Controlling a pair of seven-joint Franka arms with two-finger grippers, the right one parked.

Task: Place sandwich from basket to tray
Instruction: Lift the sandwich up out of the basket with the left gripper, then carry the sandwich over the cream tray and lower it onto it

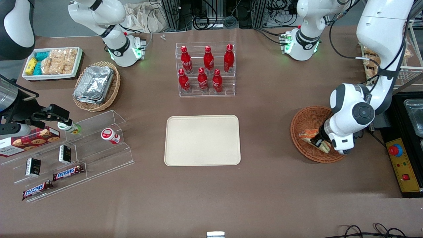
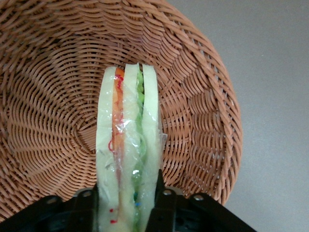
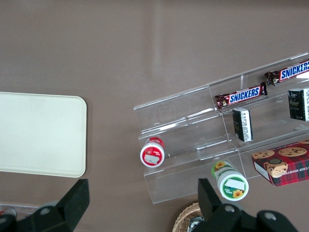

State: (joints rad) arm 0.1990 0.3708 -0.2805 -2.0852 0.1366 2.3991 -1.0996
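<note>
Gripper [image 2: 126, 203] fingers closed on the sandwich's [image 2: 128, 145] outer bread faces inside the basket [image 2: 203, 96], its long axis pointing straight away from the gripper.

We see six red cola bottles [image 1: 205, 69] on a clear stepped rack [image 1: 228, 90] at upper centre. At upper left sit a white tray of snack packets [image 1: 49, 77] and a pale wicker basket of foil trays [image 1: 114, 91]. At lower left, a clear stepped stand [image 1: 109, 155] carries Snickers bars [image 1: 67, 172].
</note>
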